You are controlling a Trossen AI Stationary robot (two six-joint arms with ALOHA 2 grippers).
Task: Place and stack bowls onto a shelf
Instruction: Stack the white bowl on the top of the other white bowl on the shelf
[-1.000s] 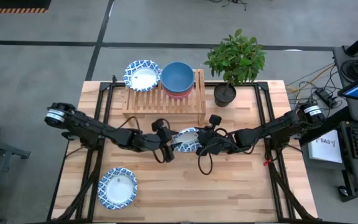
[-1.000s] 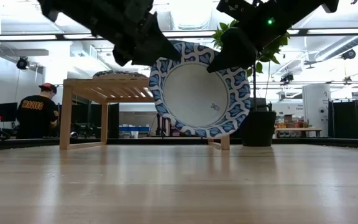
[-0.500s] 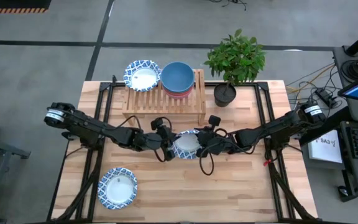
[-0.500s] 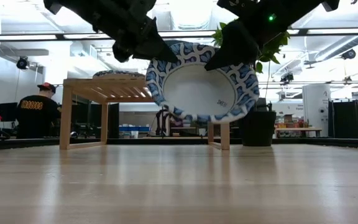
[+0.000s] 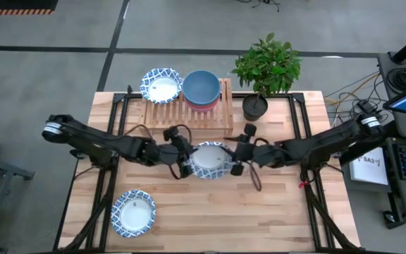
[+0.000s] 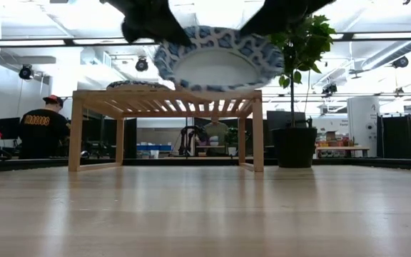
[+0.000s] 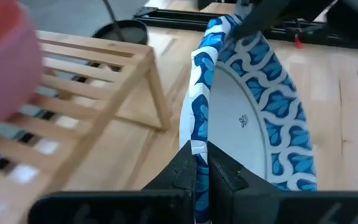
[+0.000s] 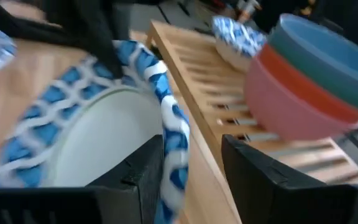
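A white bowl with a blue-patterned rim (image 5: 208,160) hangs above the table's middle, just near of the shelf (image 5: 187,113). My left gripper (image 5: 184,164) is shut on its left rim. My right gripper (image 5: 237,162) is open at the opposite side, its fingers (image 8: 143,179) standing on either side of the rim (image 8: 174,146). In the low view the bowl (image 6: 218,57) sits higher than the shelf top (image 6: 166,96). On the shelf rest another patterned bowl (image 5: 161,85) and a blue bowl (image 5: 201,87) stacked on red and pink ones. My left gripper pinches the bowl's rim (image 7: 199,140) between its two fingers, coming roughly level from the table's left. The bowl is lifted clear of the table and tilted close to level. My right gripper has the rim between its spread fingers; whether a finger touches it, I cannot tell.
A third patterned bowl (image 5: 133,212) lies on the table at the near left. A black pot with a green plant (image 5: 255,107) stands right of the shelf. A person in a dark shirt (image 6: 41,132) shows in the room behind.
The bowl stood nearly on edge between both grippers; it has risen and tipped over to near level, now above the shelf top's height. Both grippers have gone up with it. My right gripper has hardly moved sideways.
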